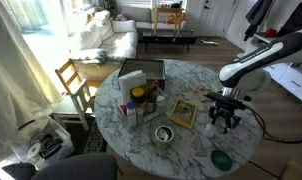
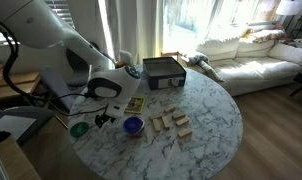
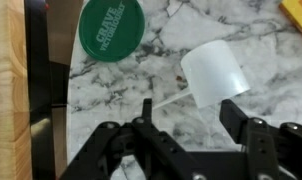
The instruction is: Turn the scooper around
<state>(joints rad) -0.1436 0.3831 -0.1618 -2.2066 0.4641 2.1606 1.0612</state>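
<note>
The scooper point(image 2: 133, 125) is a small white cup that sits on the marble table near its edge. In the wrist view it looks pale point(image 3: 213, 74), with a thin handle pointing toward the left finger. My gripper point(image 3: 191, 115) is open and empty. It hovers just above the table, and the scooper's bowl lies just beyond the fingertips, nearer the right finger. The gripper shows in both exterior views point(image 1: 224, 117) point(image 2: 106, 116). In the exterior view with the sofa at the back, the scooper shows beside the gripper's fingers.
A green round dish point(image 3: 111, 28) point(image 2: 79, 128) point(image 1: 221, 159) lies by the table edge close to the scooper. Also on the table are a shiny metal tin point(image 1: 164, 134), wooden blocks point(image 2: 171, 122), a yellow card point(image 1: 183, 113) and an open box point(image 2: 163, 70). A wooden chair point(image 1: 73, 78) stands beside the table.
</note>
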